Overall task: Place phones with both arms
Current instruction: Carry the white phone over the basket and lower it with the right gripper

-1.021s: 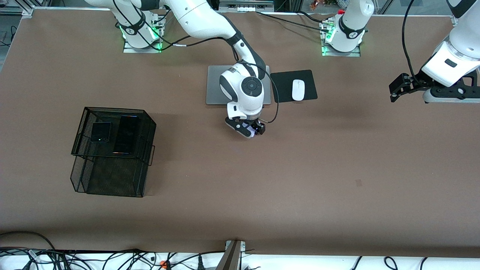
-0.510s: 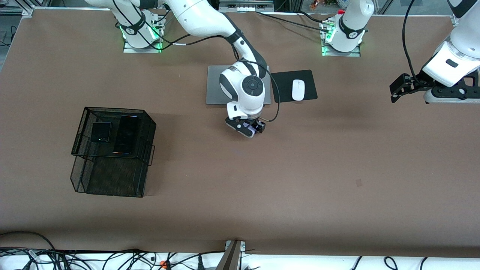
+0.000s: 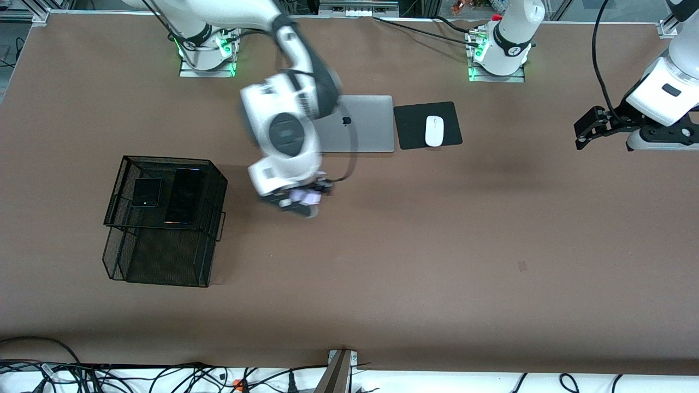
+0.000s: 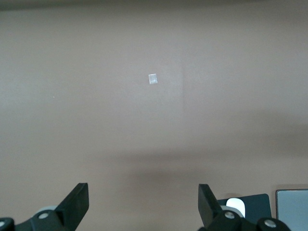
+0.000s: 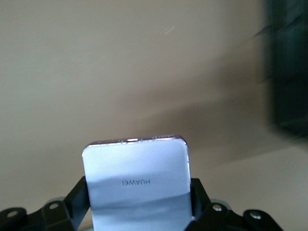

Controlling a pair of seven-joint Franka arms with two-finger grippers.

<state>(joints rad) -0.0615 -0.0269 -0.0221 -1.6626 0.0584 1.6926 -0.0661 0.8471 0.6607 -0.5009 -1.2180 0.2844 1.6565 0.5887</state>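
Right pincer: mine, clamped on lavender-white phone, marked "HUAWEI", above mid-desk.
Left pincer: mine, fingers spread, waiting over the desk's left-arm edge.
Black phones: squarish, slim, inside mesh basket.

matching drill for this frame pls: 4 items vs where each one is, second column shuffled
1. lavender phone
2. long black phone
3. white mouse
4. left gripper

A. on the black pad beside the laptop
B. in the mesh basket's top tray
C. open, over bare table at the left arm's end
D. clamped in the right gripper

Pairs: 1-D, 2-B, 3-A, 4-C
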